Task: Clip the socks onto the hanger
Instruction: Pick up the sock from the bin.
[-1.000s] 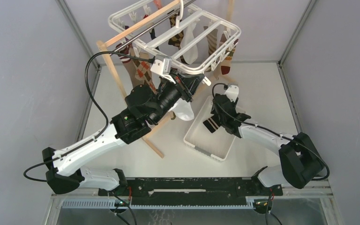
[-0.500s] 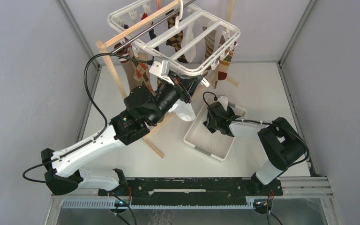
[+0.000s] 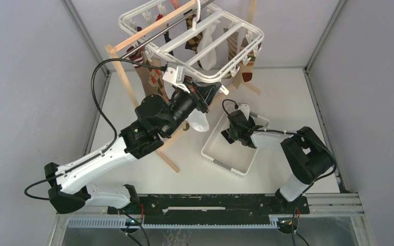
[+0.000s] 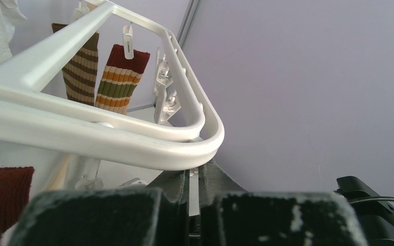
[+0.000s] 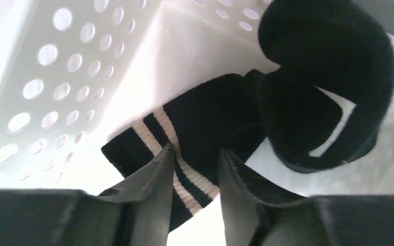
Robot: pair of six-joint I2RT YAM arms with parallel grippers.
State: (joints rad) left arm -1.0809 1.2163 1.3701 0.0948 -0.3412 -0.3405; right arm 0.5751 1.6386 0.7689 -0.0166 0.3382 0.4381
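Note:
The white hanger hangs from the metal rod with several socks clipped along it. My left gripper is raised to the hanger's near corner and shut on a small white clip under the frame. Striped socks hang beyond it, and a white sock shows just below this gripper. My right gripper is down in the white basket, open, its fingers straddling the cuff of a black sock with white stripes.
The white perforated basket sits on the table right of centre. A wooden stand with a metal rod carries the hanger; one wooden leg runs diagonally under my left arm. Grey walls enclose the table.
My right arm has lowered its gripper into the basket over the black sock, jaws narrowing a little. The left gripper stays at the hanger's corner.

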